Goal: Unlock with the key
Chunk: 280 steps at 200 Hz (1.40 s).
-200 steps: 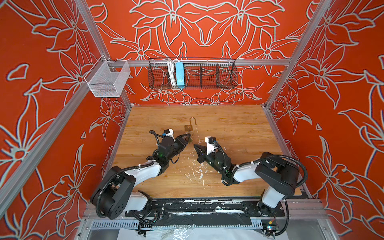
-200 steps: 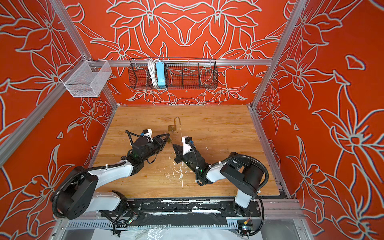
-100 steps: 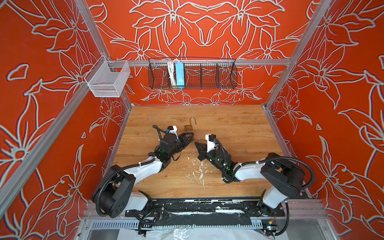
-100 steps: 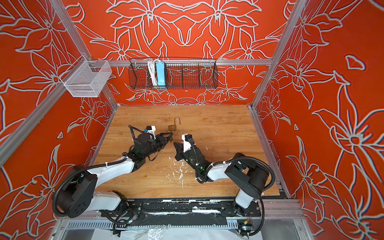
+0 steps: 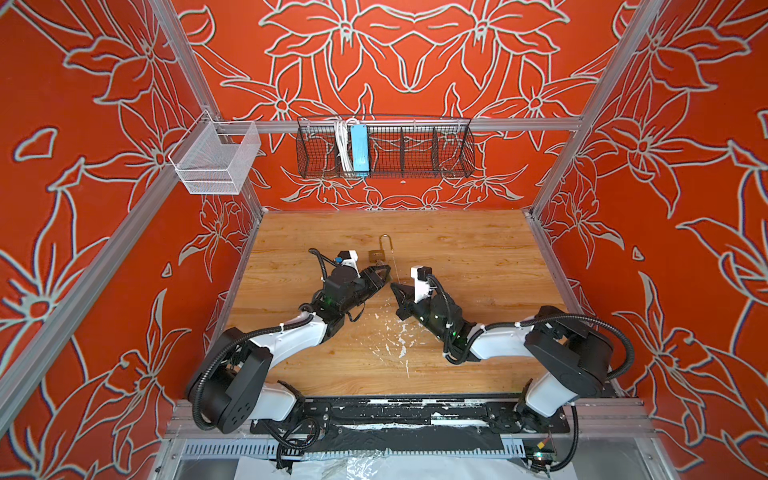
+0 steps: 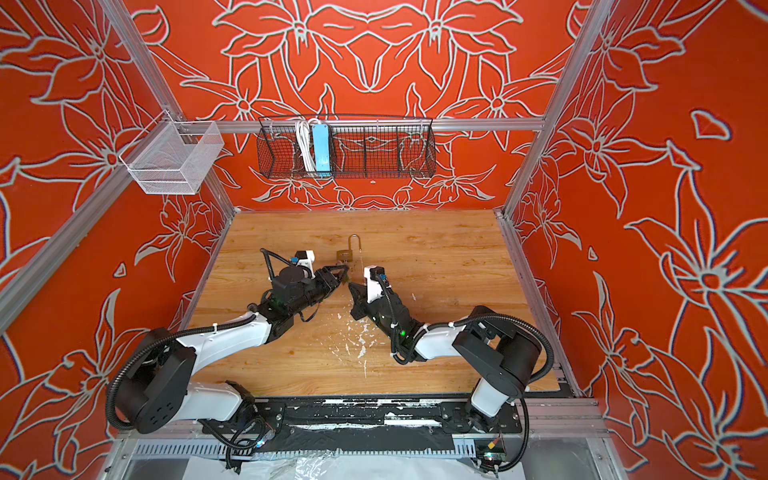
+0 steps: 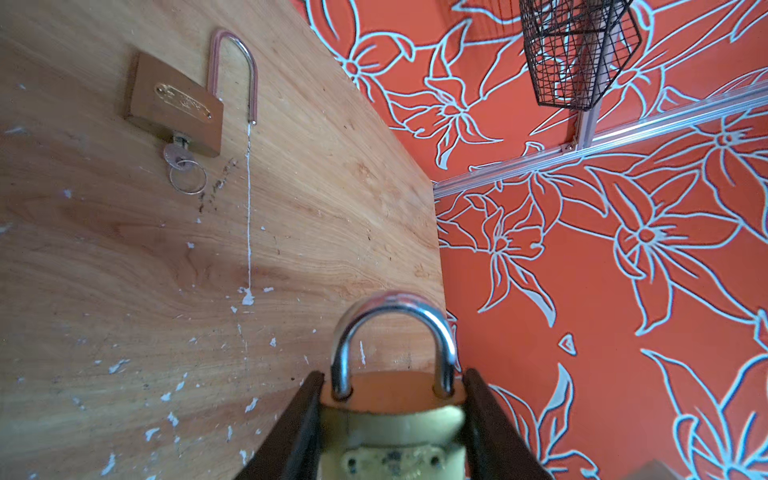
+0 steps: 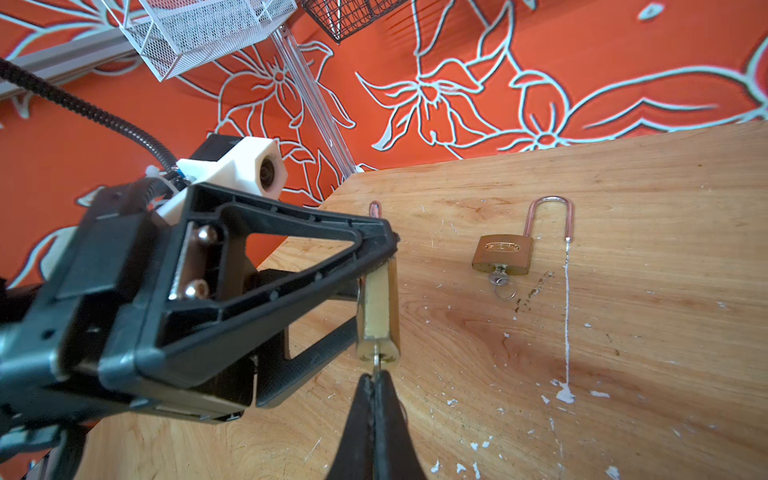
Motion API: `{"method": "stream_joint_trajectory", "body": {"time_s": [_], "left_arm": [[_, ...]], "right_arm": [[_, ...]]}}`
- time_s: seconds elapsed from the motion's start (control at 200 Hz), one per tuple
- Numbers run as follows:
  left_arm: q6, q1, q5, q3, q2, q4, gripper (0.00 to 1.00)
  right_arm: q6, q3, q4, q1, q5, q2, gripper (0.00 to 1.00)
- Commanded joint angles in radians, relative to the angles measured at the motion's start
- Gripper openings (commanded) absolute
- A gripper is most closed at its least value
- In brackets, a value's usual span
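Two padlocks: the held padlock [image 7: 392, 428] is clamped in the half-spread left gripper [image 7: 392, 376] over the middle of the table [image 5: 478, 257], shackle seated. The right gripper [image 8: 376, 386], pinched tight, grips the key [image 8: 376, 360] in its keyhole. The loose padlock [image 5: 376, 256] lies toward the far edge — shackle sprung.

Bright, even, diffuse light fills both top views; shadows on the tabletop [image 5: 478, 257] beneath the jaws are soft and pale. Toward the edges the frame posts [image 5: 185, 62] splay outward, and the walls [image 5: 685, 208] show colour fringes on their white outlines. In the left wrist view the padlock [image 7: 392, 419] between the left jaws is blurred, its shackle [image 7: 392, 305] glaring; the open padlock [image 7: 174, 104] beyond them is sharp. In the right wrist view the right jaws are soft, the key [image 8: 376, 363] at their tips crisper.
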Motion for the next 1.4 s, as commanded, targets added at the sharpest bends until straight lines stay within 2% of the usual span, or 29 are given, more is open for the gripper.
{"method": "stream_joint_trajectory", "body": {"time_s": [0.0, 0.195, 0.385, 0.485, 0.576, 0.661, 0.771, 0.851, 0.941, 1.026, 1.156, 1.221, 1.306, 1.396], "left_arm": [[0.031, -0.051, 0.14, 0.01, 0.033, -0.052, 0.0], [0.032, -0.051, 0.119, 0.003, 0.03, -0.053, 0.0], [0.036, -0.052, 0.11, 0.004, 0.023, -0.063, 0.0], [0.047, -0.048, 0.098, 0.011, 0.016, -0.086, 0.0], [0.049, -0.046, 0.084, 0.011, -0.001, -0.102, 0.0], [0.058, -0.039, 0.043, 0.011, -0.034, -0.149, 0.0], [0.091, -0.032, -0.074, 0.029, -0.095, -0.279, 0.0], [0.135, -0.029, -0.151, 0.049, -0.125, -0.362, 0.0], [0.187, -0.029, -0.174, 0.054, -0.136, -0.374, 0.0], [0.214, -0.029, -0.151, 0.035, -0.134, -0.322, 0.0], [0.243, -0.029, -0.078, 0.022, -0.094, -0.246, 0.0], [0.244, -0.03, -0.049, 0.03, -0.079, -0.233, 0.0], [0.233, -0.031, -0.012, 0.031, -0.058, -0.206, 0.0], [0.224, -0.035, 0.005, 0.03, -0.049, -0.189, 0.0]], "right_arm": [[0.013, 0.094, 0.1, -0.023, -0.041, -0.045, 0.0], [-0.007, 0.072, 0.045, -0.028, -0.049, -0.091, 0.0], [-0.048, 0.072, -0.194, -0.046, -0.122, -0.207, 0.0], [-0.084, 0.11, -0.424, -0.047, -0.155, -0.287, 0.37], [-0.116, 0.147, -0.578, -0.05, -0.191, -0.334, 0.58], [-0.138, 0.18, -0.714, -0.056, -0.231, -0.36, 0.69], [-0.175, 0.171, -0.795, -0.064, -0.259, -0.395, 0.74], [-0.212, 0.113, -0.758, -0.085, -0.251, -0.426, 0.75], [-0.252, -0.004, -0.608, -0.124, -0.241, -0.454, 0.75], [-0.225, -0.08, -0.498, -0.162, -0.272, -0.469, 0.75], [-0.223, -0.146, -0.406, -0.164, -0.289, -0.448, 0.76], [-0.211, -0.14, -0.389, -0.163, -0.305, -0.411, 0.76], [-0.205, -0.116, -0.364, -0.162, -0.395, -0.363, 0.76], [-0.192, -0.11, -0.342, -0.163, -0.409, -0.323, 0.75]]}}
